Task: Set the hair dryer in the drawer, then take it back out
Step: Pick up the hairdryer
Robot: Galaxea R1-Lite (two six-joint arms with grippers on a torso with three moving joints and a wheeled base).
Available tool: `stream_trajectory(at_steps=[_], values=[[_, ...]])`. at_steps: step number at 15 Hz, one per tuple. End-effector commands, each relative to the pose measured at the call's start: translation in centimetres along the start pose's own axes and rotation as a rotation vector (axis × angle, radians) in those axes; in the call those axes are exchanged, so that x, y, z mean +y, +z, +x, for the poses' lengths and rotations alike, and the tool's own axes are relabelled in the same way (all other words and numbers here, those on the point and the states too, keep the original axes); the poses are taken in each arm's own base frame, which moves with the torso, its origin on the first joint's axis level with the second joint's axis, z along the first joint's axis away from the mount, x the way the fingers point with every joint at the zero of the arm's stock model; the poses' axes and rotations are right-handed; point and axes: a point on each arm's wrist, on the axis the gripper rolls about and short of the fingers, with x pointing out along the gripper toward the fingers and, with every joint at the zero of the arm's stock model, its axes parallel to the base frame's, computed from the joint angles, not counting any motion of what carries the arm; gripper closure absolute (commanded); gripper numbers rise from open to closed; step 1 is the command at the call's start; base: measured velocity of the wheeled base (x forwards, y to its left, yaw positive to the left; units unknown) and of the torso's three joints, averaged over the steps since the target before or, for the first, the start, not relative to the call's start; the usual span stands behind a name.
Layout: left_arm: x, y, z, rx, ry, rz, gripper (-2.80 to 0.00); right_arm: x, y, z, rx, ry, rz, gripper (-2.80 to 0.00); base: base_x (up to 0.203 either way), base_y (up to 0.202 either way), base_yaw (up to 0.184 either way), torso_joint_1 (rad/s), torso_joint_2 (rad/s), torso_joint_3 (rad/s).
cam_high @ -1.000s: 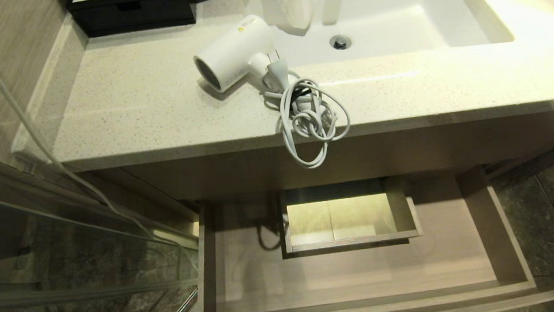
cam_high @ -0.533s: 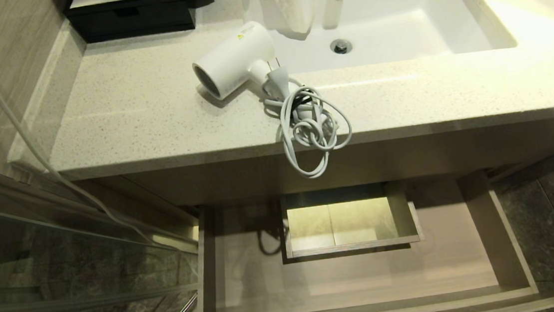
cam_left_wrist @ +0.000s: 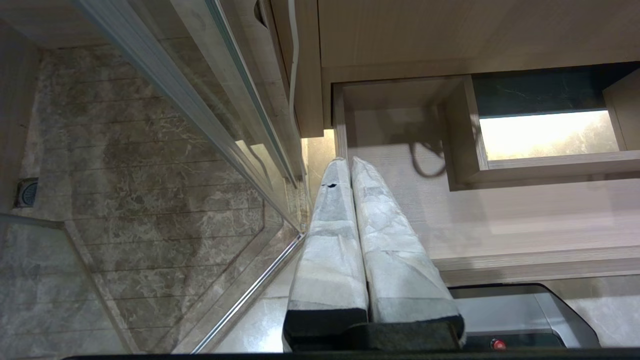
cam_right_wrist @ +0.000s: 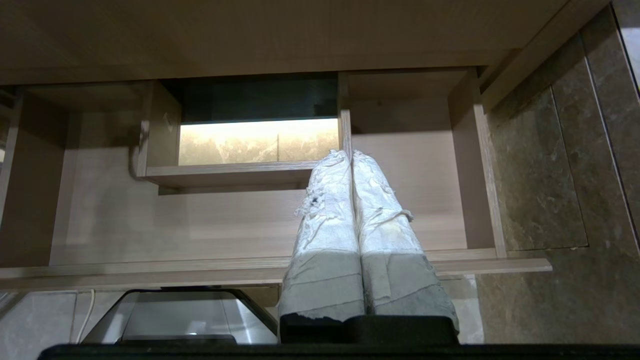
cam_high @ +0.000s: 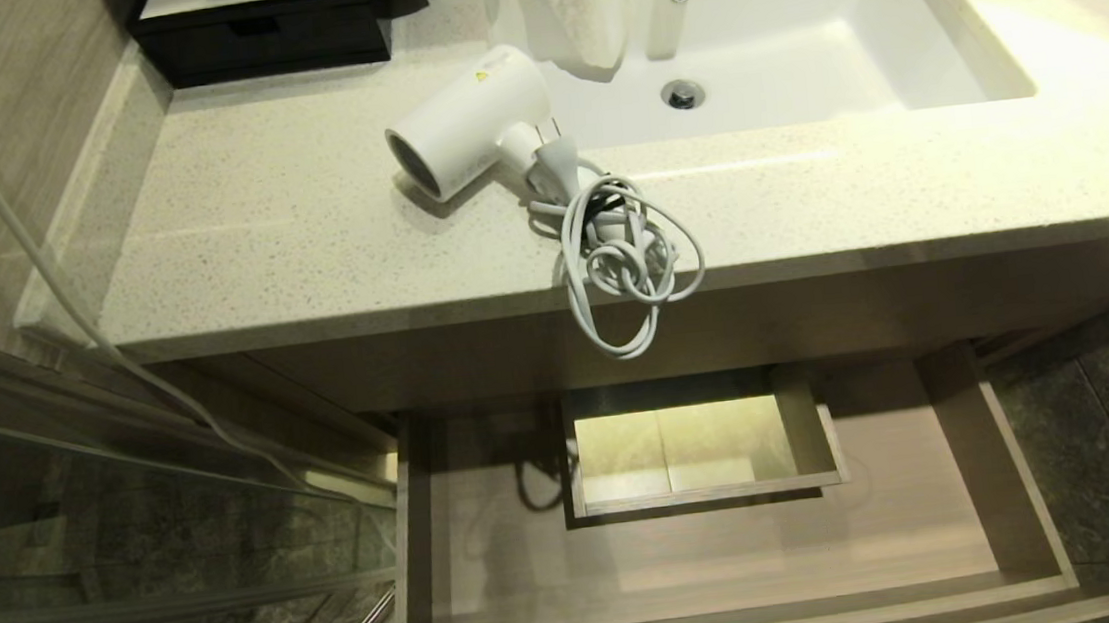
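A white hair dryer (cam_high: 472, 118) lies on its side on a speckled counter (cam_high: 287, 234), just left of a white sink (cam_high: 792, 40). Its bundled cord (cam_high: 620, 256) trails toward the counter's front edge, one loop hanging over it. Below, the wooden drawer (cam_high: 1022, 491) stands pulled open with nothing in it, a boxed cut-out (cam_high: 701, 489) at its rear middle. Neither arm shows from the head camera. The left gripper (cam_left_wrist: 347, 162) and right gripper (cam_right_wrist: 347, 155) each hang low in front of the drawer, well apart from the dryer above, fingers pressed together and holding nothing.
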Motion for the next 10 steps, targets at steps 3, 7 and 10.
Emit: stream_trajectory(at_steps=[3, 7, 10], values=[[0.0, 0.01, -0.01, 0.0, 0.002, -0.001, 0.0, 0.0, -0.01, 0.0, 0.0, 0.0, 0.0, 0.0, 0.0, 0.0, 0.0, 0.0, 0.0, 0.0], [0.01, 0.0, 0.0, -0.002, 0.003, -0.008, 0.0, 0.0, 0.01, 0.0, -0.002, 0.002, -0.002, 0.0, 0.0, 0.0, 0.0, 0.0, 0.0, 0.0], [0.0, 0.02, 0.0, -0.004, 0.002, -0.009, 0.0, 0.01, 0.01, 0.0, -0.002, 0.005, -0.003, 0.0, 0.0, 0.0, 0.0, 0.0, 0.0, 0.0]])
